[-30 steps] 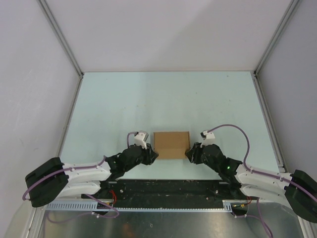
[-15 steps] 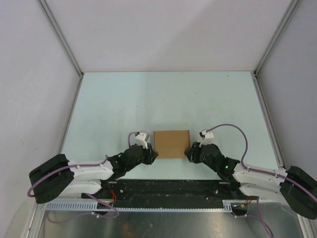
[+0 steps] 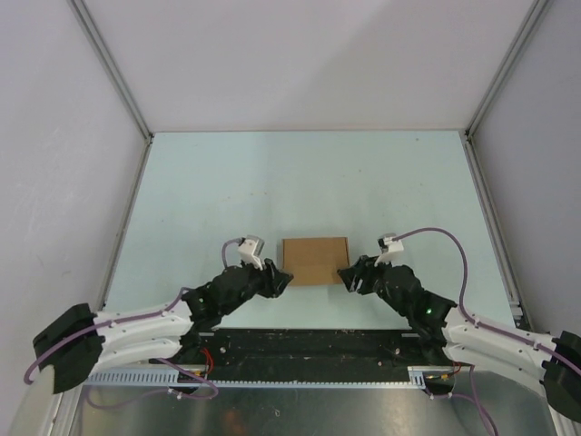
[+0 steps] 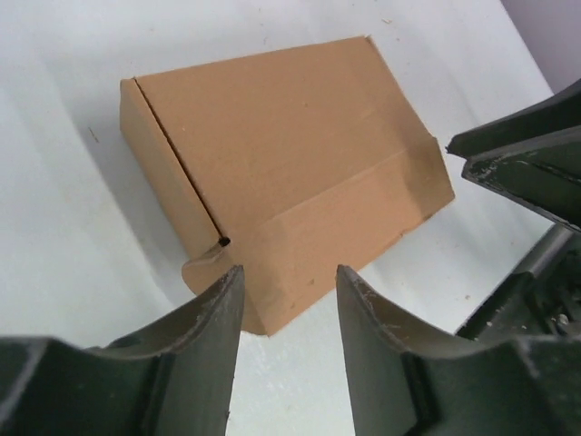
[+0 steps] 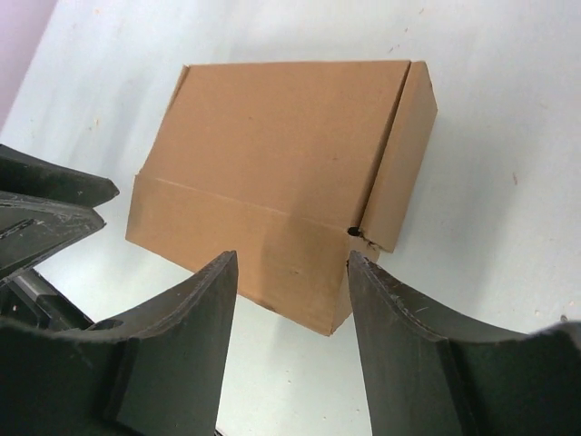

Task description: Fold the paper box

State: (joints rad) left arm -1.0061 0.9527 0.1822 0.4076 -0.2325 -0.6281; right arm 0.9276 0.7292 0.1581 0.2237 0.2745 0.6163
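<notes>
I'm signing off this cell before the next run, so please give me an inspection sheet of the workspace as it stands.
Surface: pale blue-green table, a few small specks.
Job's things: paper box folded shut, lying flat between the two arms; small notch at a side flap's crease.
Clutter: nothing seen.
Grippers: left gripper and right gripper both open, one at each near corner of the box, neither clamped on it.
Cables: purple cables loop off each wrist and run back along the arms, clear of the box.
Surroundings: pale walls on three sides, with metal frame posts.
</notes>
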